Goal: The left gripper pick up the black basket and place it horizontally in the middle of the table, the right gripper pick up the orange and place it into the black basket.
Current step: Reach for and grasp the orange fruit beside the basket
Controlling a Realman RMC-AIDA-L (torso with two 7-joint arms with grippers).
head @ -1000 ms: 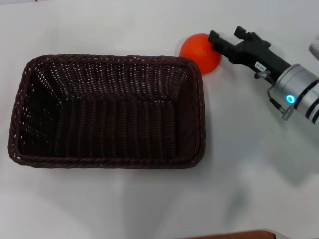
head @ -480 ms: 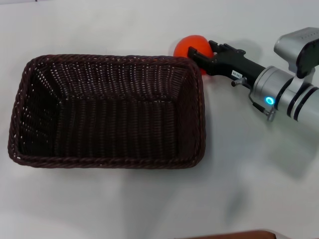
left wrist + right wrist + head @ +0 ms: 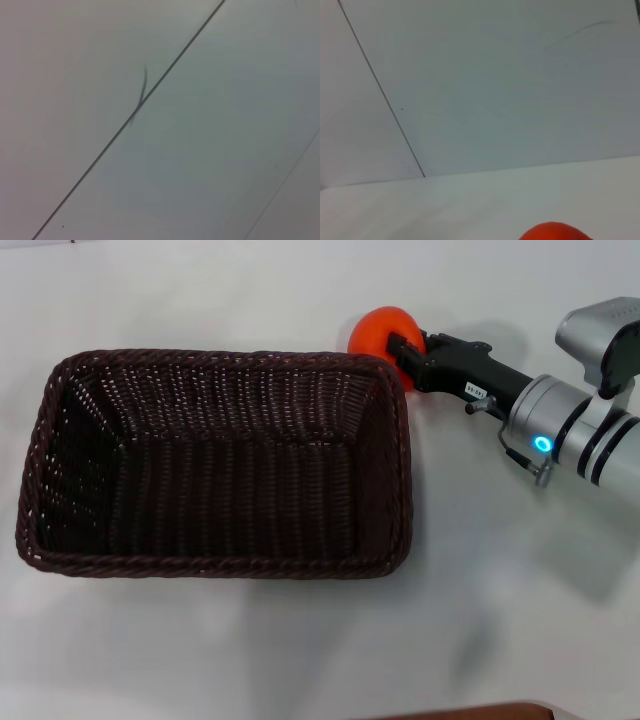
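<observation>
The black basket [image 3: 215,566] lies lengthwise on the white table [image 3: 300,660], left of centre, and is empty. The orange [image 3: 372,332] is just beyond the basket's far right corner. My right gripper [image 3: 402,344] reaches in from the right and is closing on the orange, with one black finger across the fruit. The top of the orange also shows at the edge of the right wrist view [image 3: 552,233]. The left gripper is out of view; the left wrist view shows only a pale surface with a thin dark line.
The right arm's silver-grey wrist with its blue ring light [image 3: 541,444] hangs over the table's right side. A brown edge [image 3: 470,712] shows at the near side of the table.
The right gripper has moved left, nudged the orange a little left toward the basket's far right corner and is now closing on it. The basket has not moved.
</observation>
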